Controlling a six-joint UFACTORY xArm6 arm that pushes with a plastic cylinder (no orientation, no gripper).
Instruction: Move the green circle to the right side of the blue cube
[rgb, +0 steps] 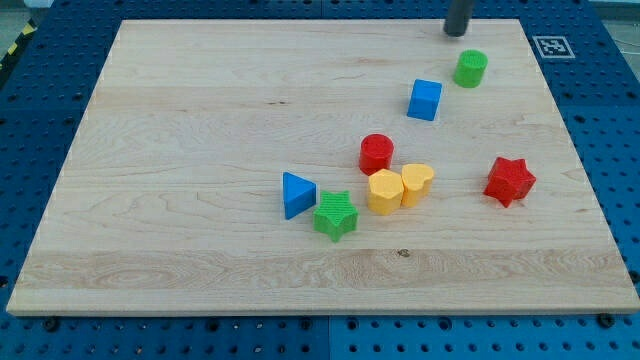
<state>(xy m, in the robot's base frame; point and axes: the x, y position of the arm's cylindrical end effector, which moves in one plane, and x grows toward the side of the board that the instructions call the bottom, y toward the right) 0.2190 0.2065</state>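
Note:
The green circle (470, 68) stands near the view's top right of the wooden board, up and to the right of the blue cube (425, 100), a short gap apart. My tip (456, 33) is at the view's top edge, just above and slightly left of the green circle, not touching it.
A red circle (377, 153), a yellow hexagon (384, 191) and a yellow heart (417, 184) cluster mid-board. A blue triangle (296, 194) and a green star (336, 215) lie to their left. A red star (510, 180) sits at the right. The board's right edge (580, 180) is near.

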